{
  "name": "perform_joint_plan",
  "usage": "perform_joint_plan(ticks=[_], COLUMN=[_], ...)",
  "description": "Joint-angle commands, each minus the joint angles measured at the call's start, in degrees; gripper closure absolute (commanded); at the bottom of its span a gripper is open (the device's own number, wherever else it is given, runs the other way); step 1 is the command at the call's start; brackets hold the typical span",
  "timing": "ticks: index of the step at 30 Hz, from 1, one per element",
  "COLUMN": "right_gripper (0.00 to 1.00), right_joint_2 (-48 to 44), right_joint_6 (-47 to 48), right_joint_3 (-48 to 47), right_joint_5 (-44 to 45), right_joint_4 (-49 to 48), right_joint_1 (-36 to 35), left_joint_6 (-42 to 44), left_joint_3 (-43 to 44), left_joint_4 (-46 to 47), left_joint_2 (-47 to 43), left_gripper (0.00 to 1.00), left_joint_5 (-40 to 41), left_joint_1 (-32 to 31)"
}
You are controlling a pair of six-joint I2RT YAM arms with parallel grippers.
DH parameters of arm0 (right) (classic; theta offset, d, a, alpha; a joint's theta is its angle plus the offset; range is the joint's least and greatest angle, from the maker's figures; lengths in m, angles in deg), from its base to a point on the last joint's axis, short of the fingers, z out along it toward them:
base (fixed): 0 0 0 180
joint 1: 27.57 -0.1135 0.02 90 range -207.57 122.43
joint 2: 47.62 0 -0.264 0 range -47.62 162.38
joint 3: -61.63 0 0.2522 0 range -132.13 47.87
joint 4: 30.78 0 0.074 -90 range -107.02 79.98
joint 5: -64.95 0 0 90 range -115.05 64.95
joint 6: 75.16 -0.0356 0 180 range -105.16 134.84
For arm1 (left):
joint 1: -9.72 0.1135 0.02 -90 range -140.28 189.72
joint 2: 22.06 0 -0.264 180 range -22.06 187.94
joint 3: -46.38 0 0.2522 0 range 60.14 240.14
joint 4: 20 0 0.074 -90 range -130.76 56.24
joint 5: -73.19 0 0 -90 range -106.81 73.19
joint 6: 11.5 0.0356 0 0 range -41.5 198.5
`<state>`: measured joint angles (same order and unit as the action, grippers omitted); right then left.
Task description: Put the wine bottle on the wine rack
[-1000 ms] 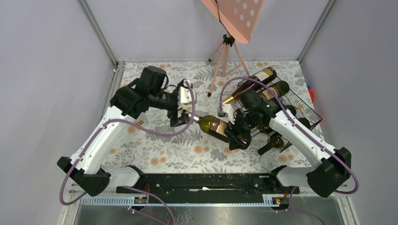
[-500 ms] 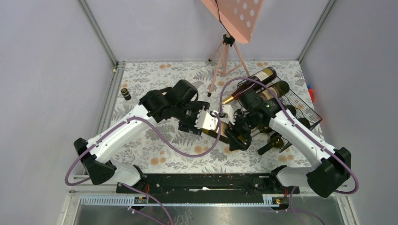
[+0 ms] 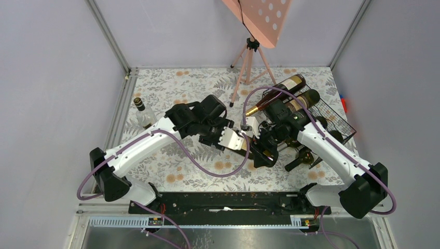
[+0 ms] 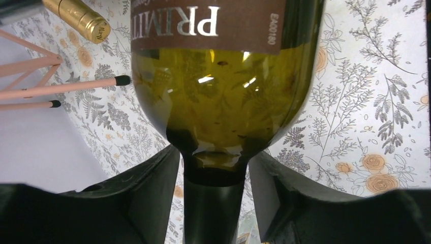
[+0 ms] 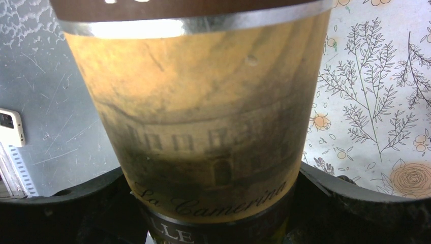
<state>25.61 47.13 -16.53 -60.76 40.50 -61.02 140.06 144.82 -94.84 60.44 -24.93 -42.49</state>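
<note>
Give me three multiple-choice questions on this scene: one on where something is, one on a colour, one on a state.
1. The wine rack sits: A) far right of the table; B) near left; C) centre.
2. The tripod is: A) black; B) pink; C) green.
3. The left gripper's jaws: A) flank a tripod leg; B) hang over bare cloth; C) flank the wine bottle's neck.
1 A, the top view shows it there. 2 B, its legs are pink. 3 C, the left wrist view shows the neck between them.

Wine bottle [image 3: 252,147] mostly hidden beneath both wrists.
</note>
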Motion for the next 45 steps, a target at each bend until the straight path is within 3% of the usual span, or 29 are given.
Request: perform_joint_plan(ticks=[1,8,12,15,20,23,32,38,45], right_gripper=[1.0,1.0,0.93,0.7,0.19,0.01,0.01,0.0,0.0], right_joint_2=[-0.9,-0.7,-0.6,-1.0,-3.0,-4.8,-11.8,-17.8,-23.0], right_joint_6=[0.8,0.8,0.6,0.1,-1.4,-2.0,-4.8,-9.8,-17.7], right_joint_3=[-0.9,-0.9,-0.9,-0.7,0.7,2.3,4.6,2.9,2.7], right_joint_5=[-4.7,-4.9,-4.6,-3.6,-0.6,2.1,6.8,2.0,4.1], right_joint_4=[-2.4,-2.3,-2.5,-2.7,-4.7,-6.0,-9.4,-12.7,-17.6], right_joint_1=[-0.3,-0.3,-0.3,-0.3,-0.3,-0.2,3.8,16.4,30.6], left_joint_6=[1.2,1.0,0.5,-0.9,-3.7,-4.8,-8.5,-16.1,-29.5], left_joint_3=[-1.0,-2.3,-2.4,-2.6,-5.0,-6.8,-8.8,-8.3,-4.2], left_joint_4=[3.4,4.6,4.6,4.6,6.1,7.5,9.5,12.3,16.0], left_joint_2=[-0.1,0.2,0.5,0.4,-1.3,-3.1,-6.9,-8.5,-6.3], left_gripper=[0.45,0.62,0.82,1.0,1.0,1.0,1.0,1.0,1.0], left_joint_5=[2.1,2.8,2.6,2.3,3.0,2.6,-2.0,-6.5,-10.9], left_joint_1=[-0.6,-1.1,-1.4,-1.4,-1.3,-0.8,4.7,9.1,9.2])
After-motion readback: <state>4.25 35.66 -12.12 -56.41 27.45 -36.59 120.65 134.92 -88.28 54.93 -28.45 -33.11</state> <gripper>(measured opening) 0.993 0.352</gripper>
